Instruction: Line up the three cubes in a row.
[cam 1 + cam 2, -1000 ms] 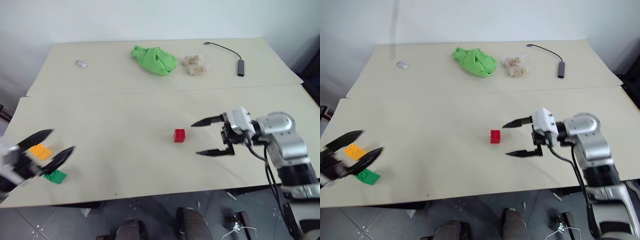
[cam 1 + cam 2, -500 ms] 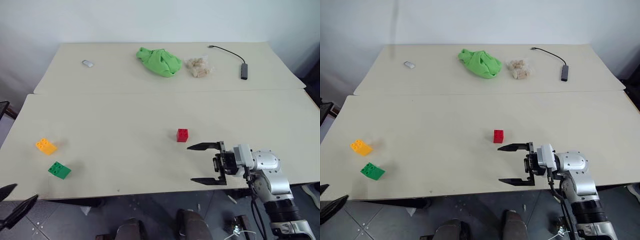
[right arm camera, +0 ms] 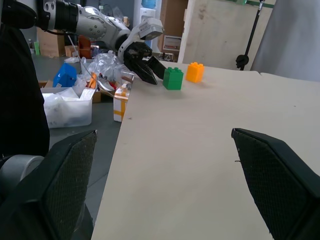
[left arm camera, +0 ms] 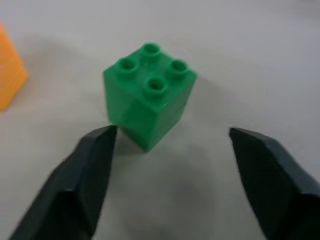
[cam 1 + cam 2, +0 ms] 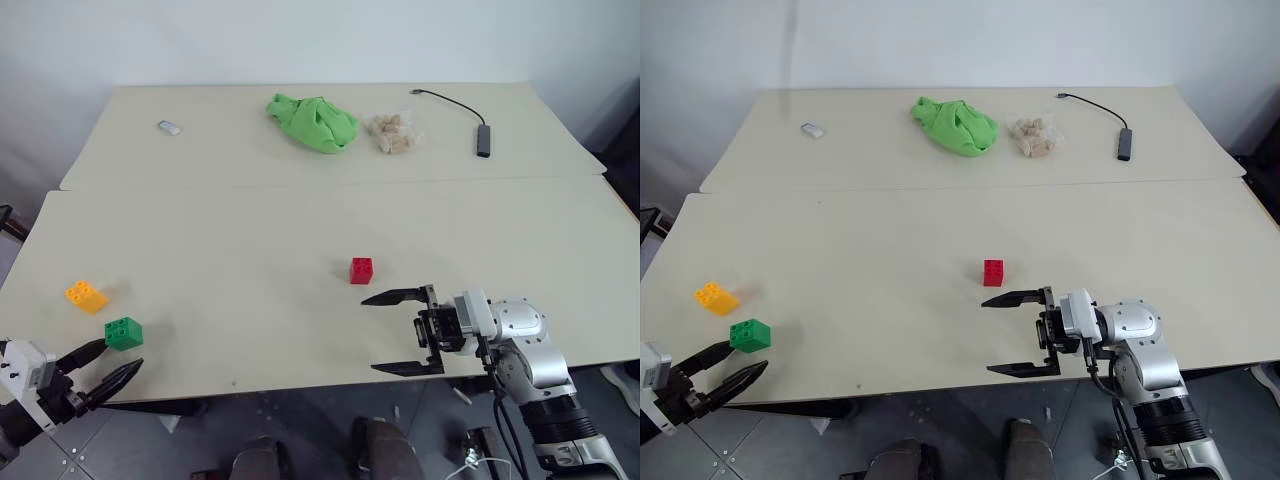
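Your three cubes are studded plastic blocks, well short of a row. The green cube (image 5: pixel 123 332) stands upright near the front left edge of the table (image 5: pixel 250 240), four round studs on top, glossy, with a faint seam around its sides. The yellow-orange cube (image 5: pixel 86 296) lies just behind it, a little further left, apart from it. The red cube (image 5: pixel 361 270) sits alone near the table's middle, well apart from both.

Your left gripper (image 5: pixel 105 368) hovers at the table edge just in front of the green cube, fingers partly spread, holding nothing. Your right gripper (image 5: pixel 397 333) has its fingers wide apart, empty, near the red cube without touching it.
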Action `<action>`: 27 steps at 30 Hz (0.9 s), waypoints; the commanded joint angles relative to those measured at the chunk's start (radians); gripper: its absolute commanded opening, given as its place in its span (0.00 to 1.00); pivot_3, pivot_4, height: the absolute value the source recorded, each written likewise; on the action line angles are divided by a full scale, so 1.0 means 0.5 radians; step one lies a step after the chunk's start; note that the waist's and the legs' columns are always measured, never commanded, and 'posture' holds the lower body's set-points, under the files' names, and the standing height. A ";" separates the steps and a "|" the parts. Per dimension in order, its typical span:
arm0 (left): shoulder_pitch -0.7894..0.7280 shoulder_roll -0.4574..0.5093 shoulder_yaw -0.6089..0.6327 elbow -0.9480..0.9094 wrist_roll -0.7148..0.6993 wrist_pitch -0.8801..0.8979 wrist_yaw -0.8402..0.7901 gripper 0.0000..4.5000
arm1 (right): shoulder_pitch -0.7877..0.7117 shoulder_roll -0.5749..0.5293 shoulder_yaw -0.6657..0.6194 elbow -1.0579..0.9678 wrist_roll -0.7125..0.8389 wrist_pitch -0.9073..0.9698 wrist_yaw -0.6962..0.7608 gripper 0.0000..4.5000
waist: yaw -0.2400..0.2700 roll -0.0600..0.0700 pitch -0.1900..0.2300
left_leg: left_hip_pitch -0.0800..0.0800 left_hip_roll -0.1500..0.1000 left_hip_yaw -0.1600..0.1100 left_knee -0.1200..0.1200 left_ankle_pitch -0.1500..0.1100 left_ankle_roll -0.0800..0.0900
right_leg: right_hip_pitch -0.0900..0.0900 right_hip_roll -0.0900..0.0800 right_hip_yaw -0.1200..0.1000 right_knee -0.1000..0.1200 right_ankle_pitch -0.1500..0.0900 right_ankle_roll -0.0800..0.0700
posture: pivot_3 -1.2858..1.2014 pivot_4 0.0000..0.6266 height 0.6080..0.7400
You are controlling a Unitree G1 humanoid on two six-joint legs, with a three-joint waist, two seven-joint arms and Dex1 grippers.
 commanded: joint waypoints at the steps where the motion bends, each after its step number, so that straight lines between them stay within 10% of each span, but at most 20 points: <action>1: -0.047 0.029 -0.025 0.019 0.025 -0.066 -0.004 0.53 | 0.017 -0.013 -0.033 -0.066 0.028 -0.012 -0.016 1.00 | 0.004 0.000 0.000 | 0.000 0.000 0.000 0.000 0.000 0.000 | 0.000 0.000 0.000 0.000 0.000 0.000 | 0.52 0.24 1.00; 4: -0.090 0.026 -0.060 0.002 0.029 -0.044 0.018 0.32 | 0.028 -0.013 -0.029 -0.075 0.023 -0.013 -0.034 1.00 | 0.005 0.000 0.000 | 0.000 0.000 0.000 0.000 0.000 0.000 | 0.000 0.000 0.000 0.000 0.000 0.000 | 0.52 0.24 1.00; 9: 0.034 -0.058 0.006 -0.193 -0.063 0.081 0.144 0.32 | 0.048 -0.024 -0.033 -0.082 0.013 -0.017 -0.052 1.00 | -0.012 0.000 0.000 | 0.000 0.000 0.000 -0.002 0.000 0.000 | -0.001 0.000 0.000 0.000 0.000 0.000 | 0.52 0.24 1.00; 19: 0.287 -0.703 0.041 -0.859 -0.264 0.281 0.891 1.00 | 0.091 -0.014 0.003 -0.075 0.002 -0.016 -0.050 1.00 | 0.012 -0.002 -0.001 | 0.000 0.000 -0.001 0.002 0.000 0.001 | 0.002 -0.002 0.002 -0.001 0.001 0.001 | 0.52 0.24 1.00; 27: 0.183 -1.031 -0.240 -1.029 0.061 0.210 1.402 1.00 | 0.110 -0.015 0.057 -0.099 0.016 0.034 -0.020 1.00 | 0.010 -0.006 -0.005 | 0.001 -0.001 -0.014 0.005 -0.001 0.001 | 0.004 -0.002 0.000 -0.002 0.001 0.001 | 0.52 0.24 1.00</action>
